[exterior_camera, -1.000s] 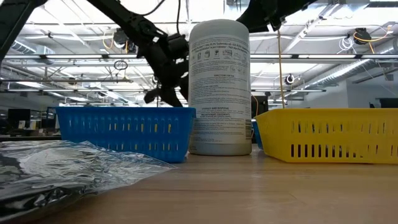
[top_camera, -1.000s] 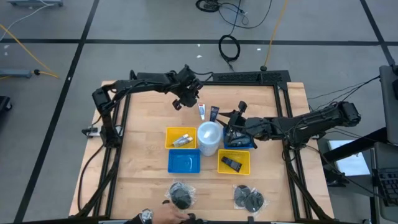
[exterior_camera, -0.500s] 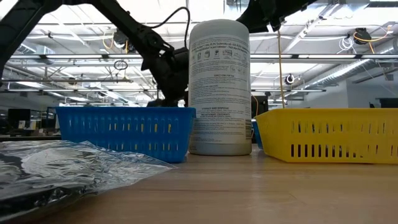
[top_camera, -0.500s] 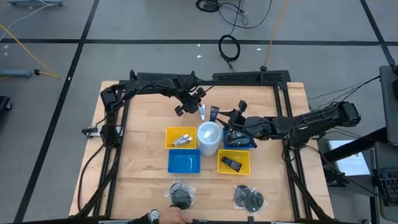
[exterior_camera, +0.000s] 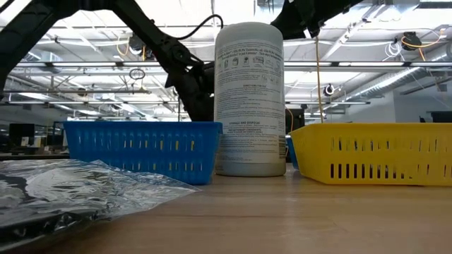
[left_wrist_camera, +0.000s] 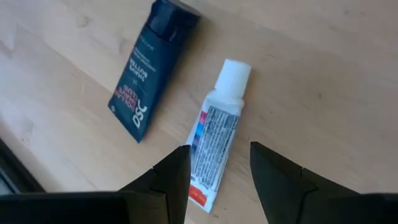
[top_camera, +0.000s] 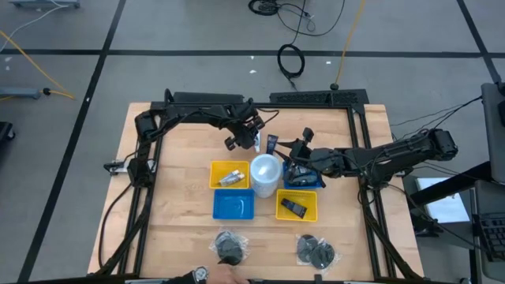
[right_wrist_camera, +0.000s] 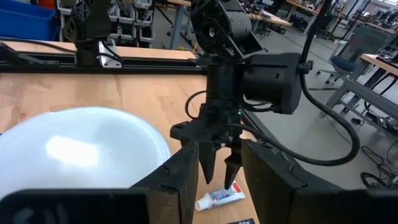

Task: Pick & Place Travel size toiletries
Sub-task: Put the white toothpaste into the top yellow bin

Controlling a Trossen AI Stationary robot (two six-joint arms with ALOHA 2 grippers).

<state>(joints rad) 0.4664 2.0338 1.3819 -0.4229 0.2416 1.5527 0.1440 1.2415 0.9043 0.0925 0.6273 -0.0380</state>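
My left gripper (left_wrist_camera: 214,168) hangs over the far middle of the wooden table (top_camera: 181,197), fingers parted with the small white toothpaste tube (left_wrist_camera: 216,133) lying flat between them (nothing gripped). A dark blue tube (left_wrist_camera: 151,63) lies just beside it. My right gripper (right_wrist_camera: 216,160) waits above the white cylinder tub (top_camera: 266,174), fingers apart and empty. Other toiletries sit in the yellow baskets (top_camera: 230,175), and wrapped dark rounds (top_camera: 314,251) lie near the front edge.

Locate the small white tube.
The white tube lies flat on the wood beside the dark blue tube, under the left pincer, beyond the white tub.
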